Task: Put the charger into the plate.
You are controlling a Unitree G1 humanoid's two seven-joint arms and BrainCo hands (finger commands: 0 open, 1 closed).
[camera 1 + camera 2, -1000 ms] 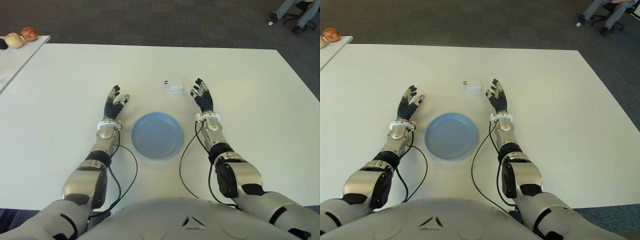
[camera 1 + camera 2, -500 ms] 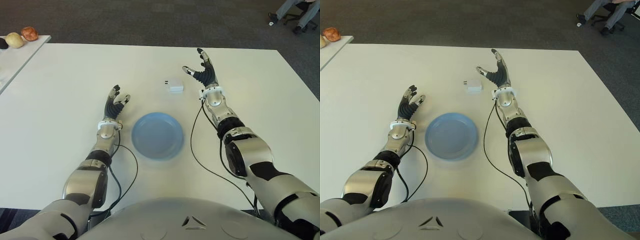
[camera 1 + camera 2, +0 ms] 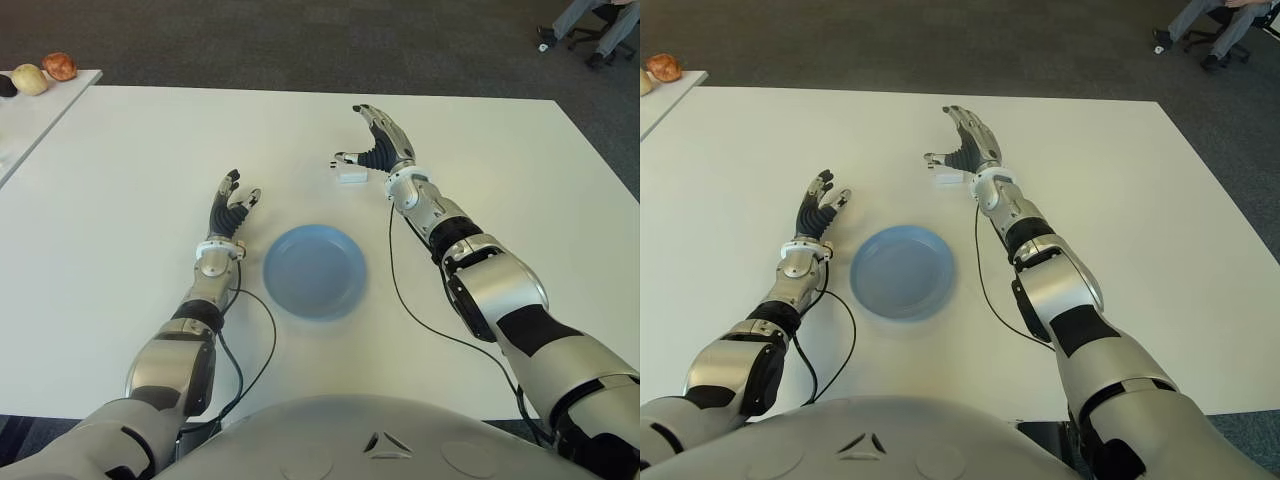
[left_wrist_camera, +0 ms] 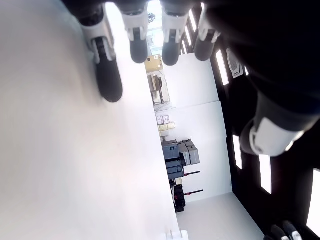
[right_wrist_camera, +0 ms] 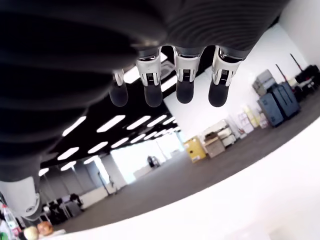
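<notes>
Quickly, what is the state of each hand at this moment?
Left hand: open, holds nothing, left of the plate.
Right hand: open, arched over the charger, not gripping it.

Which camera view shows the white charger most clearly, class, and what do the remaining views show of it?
The left eye view: the charger lies on the table under the open right robot hand, mostly unhidden. The right eye view shows it partly covered by that hand. The left wrist view catches only a tiny white piece at its edge; the right wrist view shows a faint piece at its bottom edge.
</notes>
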